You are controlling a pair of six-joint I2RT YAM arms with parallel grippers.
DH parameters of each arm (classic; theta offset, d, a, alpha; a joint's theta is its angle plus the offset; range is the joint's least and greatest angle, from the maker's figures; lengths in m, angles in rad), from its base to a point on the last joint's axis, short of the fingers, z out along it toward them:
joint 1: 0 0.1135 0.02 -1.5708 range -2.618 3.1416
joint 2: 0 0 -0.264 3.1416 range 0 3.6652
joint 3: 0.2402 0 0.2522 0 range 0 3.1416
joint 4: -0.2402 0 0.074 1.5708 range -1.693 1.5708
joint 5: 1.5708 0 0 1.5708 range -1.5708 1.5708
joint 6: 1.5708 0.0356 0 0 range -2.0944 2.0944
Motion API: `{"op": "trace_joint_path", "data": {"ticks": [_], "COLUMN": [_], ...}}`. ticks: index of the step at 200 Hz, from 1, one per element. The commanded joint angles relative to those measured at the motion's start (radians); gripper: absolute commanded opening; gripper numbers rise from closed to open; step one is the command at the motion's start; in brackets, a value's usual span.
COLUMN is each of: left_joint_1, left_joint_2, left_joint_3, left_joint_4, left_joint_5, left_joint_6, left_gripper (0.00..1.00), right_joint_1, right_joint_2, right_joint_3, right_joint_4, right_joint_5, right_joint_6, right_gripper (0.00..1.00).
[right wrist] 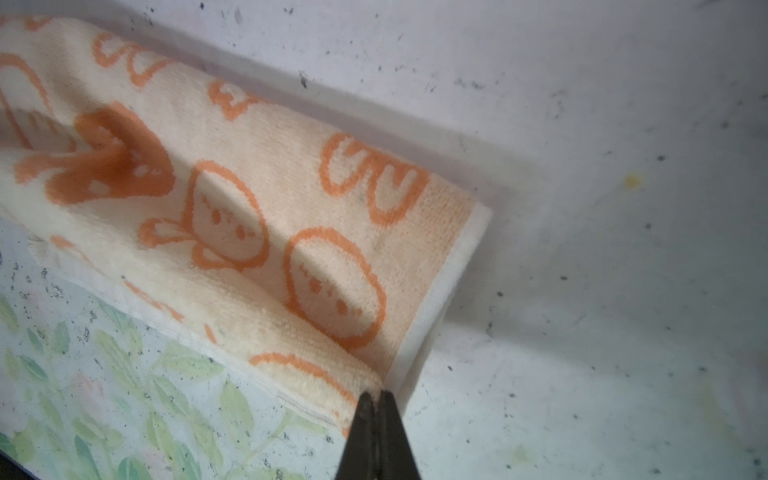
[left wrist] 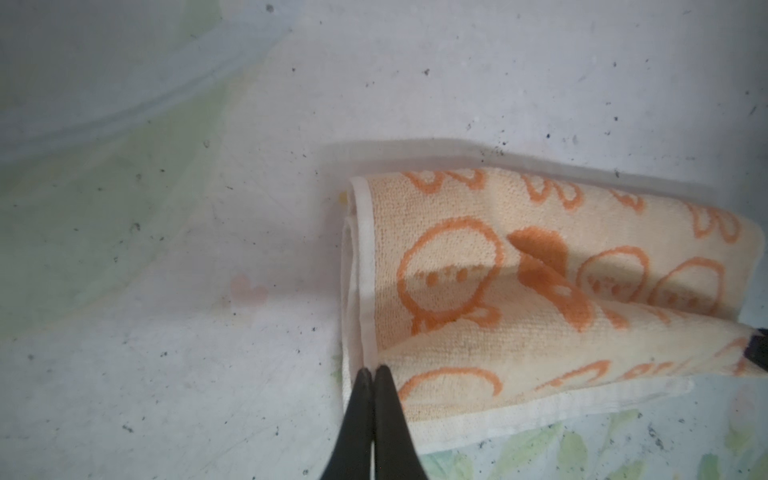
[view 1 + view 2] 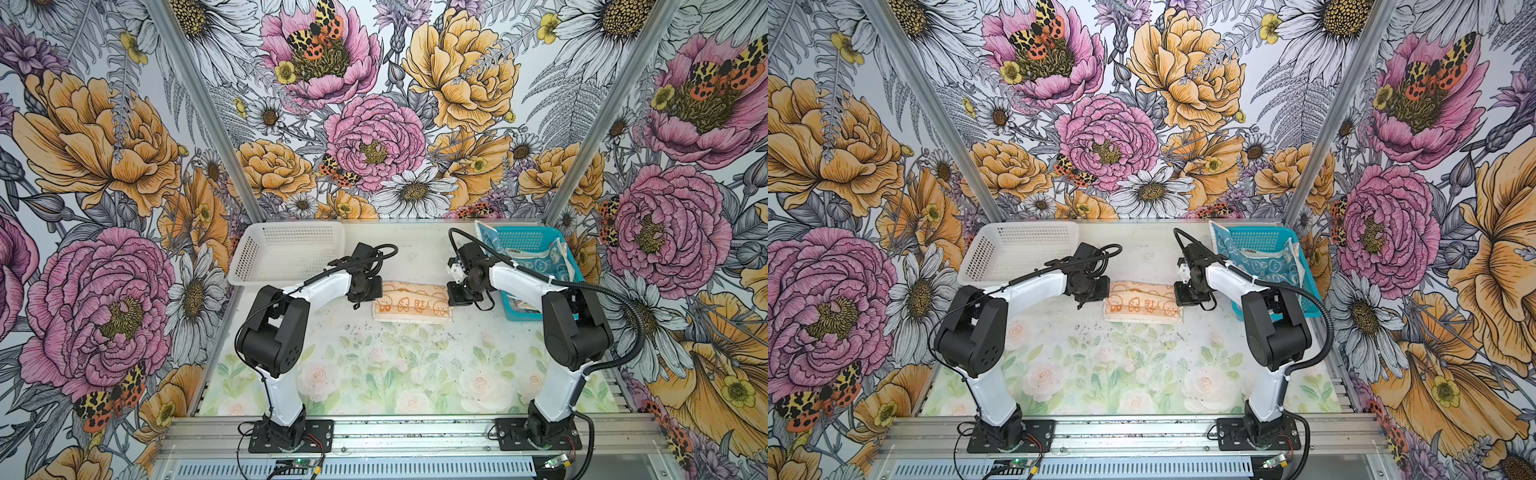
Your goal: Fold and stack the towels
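The orange towel (image 3: 411, 305), folded into a long band, lies on the table (image 3: 374, 365) between the two arms, towards the back. At its left end we see the left gripper (image 2: 370, 370) with its jaws pressed together on the white hem. At the right end the right gripper (image 1: 377, 395) pinches the corner of the upper layer the same way. Further right, blue-toned towels (image 3: 536, 261) hang crumpled over the teal basket (image 3: 521, 240). A white basket (image 3: 286, 249) stands at the back left.
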Motion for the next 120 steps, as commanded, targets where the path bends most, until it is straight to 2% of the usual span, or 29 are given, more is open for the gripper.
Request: {"op": "trace_joint_path", "data": {"ticks": [1,52,120], "left_joint_1": [0.008,-0.014,-0.032], "left_joint_2": [-0.081,-0.12,-0.092], "left_joint_3": [-0.011,-0.072,-0.177], "left_joint_4": [0.032,0.039,0.117], "left_joint_5": [-0.039,-0.04,-0.026], "left_joint_6": [-0.015,-0.041,-0.075], "left_gripper": [0.0,0.0,0.0], "right_joint_1": [0.002,0.014,0.045], "right_joint_2": [-0.093,-0.143,-0.079], "right_joint_3": [-0.005,-0.07,-0.165], "right_joint_4": [0.018,0.021,0.097], "right_joint_5": [0.026,0.014,0.003], "right_joint_6": [0.011,0.025,0.049], "right_gripper": [0.0,0.0,0.0]}}
